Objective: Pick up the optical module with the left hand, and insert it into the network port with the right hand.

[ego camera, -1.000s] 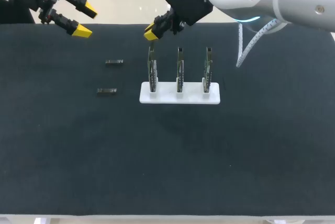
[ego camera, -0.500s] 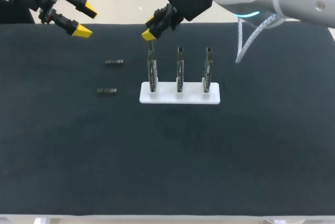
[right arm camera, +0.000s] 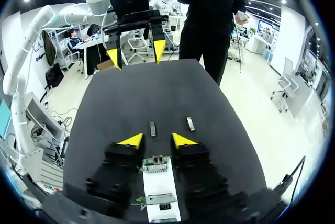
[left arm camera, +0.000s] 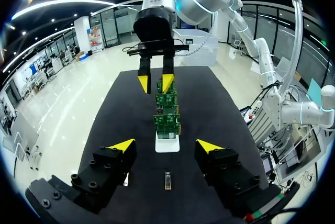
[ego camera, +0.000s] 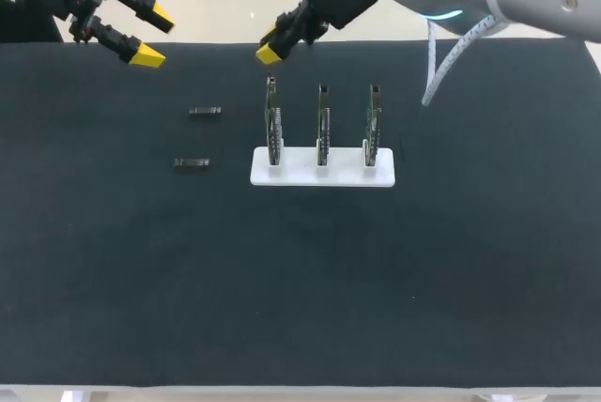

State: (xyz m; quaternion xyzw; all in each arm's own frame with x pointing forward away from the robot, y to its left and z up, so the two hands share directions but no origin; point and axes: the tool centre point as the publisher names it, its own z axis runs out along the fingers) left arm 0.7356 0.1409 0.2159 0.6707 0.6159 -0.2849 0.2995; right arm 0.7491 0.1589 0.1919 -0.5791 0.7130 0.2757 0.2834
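Observation:
Two small dark optical modules lie on the black mat, one [ego camera: 205,111] farther back and one [ego camera: 192,163] nearer, left of a white stand [ego camera: 322,177] that holds three upright circuit boards [ego camera: 322,125]. My left gripper [ego camera: 153,38] hangs open above the mat's back left corner, nothing in it. In the left wrist view a module [left arm camera: 167,180] lies below its fingers. My right gripper [ego camera: 272,47] hovers just above and behind the leftmost board [ego camera: 272,125], open and holding nothing. In the right wrist view that board's top [right arm camera: 155,164] shows under the gripper [right arm camera: 157,140], with both modules [right arm camera: 153,128] [right arm camera: 190,124] ahead.
The black mat [ego camera: 300,280] covers the whole table. The stand sits near its middle, and the front half is bare mat. A white cable [ego camera: 441,73] hangs from my right arm above the mat's back right.
My right gripper has lifted up and back from the top of the leftmost board, and its fingers have parted. The left arm and both modules have stayed where they were.

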